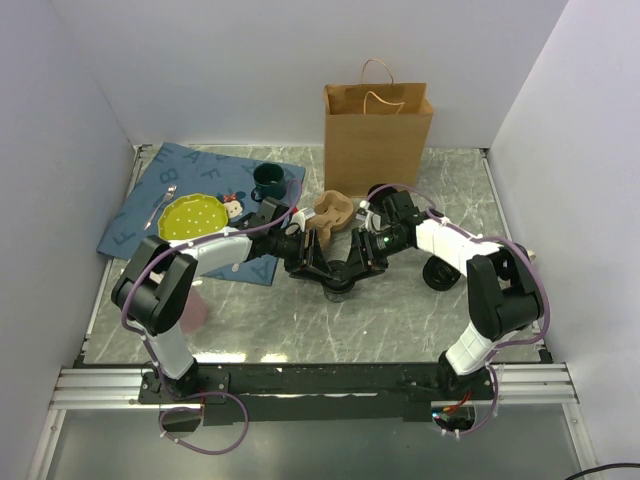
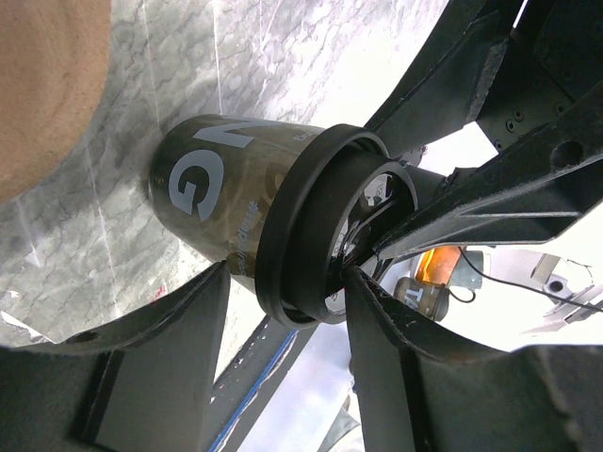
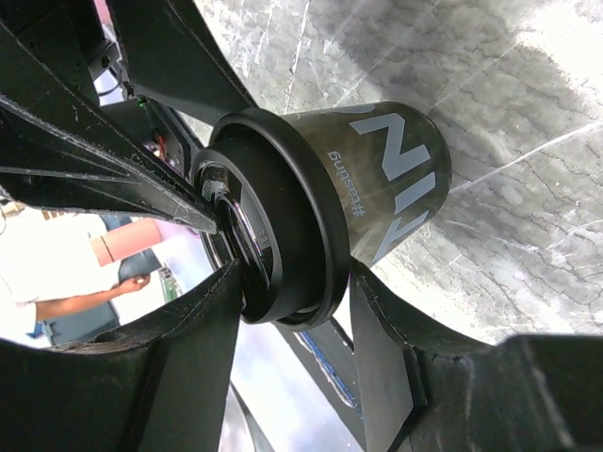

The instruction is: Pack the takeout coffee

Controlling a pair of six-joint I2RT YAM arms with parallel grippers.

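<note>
The takeout coffee (image 1: 340, 287), a dark see-through plastic cup with white letters and a round black lid, stands upright at the table's middle. Both grippers meet on it. My left gripper (image 1: 320, 266) comes in from the left and my right gripper (image 1: 358, 264) from the right. In the left wrist view the cup (image 2: 217, 188) sits between the left gripper's (image 2: 287, 273) fingers, one against the lid top, one at the cup wall under the rim. The right wrist view shows the cup (image 3: 386, 179) held the same way by the right gripper (image 3: 292, 273).
An open brown paper bag (image 1: 377, 140) stands at the back. A brown pulp cup carrier (image 1: 333, 212) lies just behind the grippers and shows in the left wrist view (image 2: 47, 85). A green mug (image 1: 268, 180) and yellow plate (image 1: 190, 215) sit on a blue mat (image 1: 150, 200). A pink cup (image 1: 196, 308) is by the left arm.
</note>
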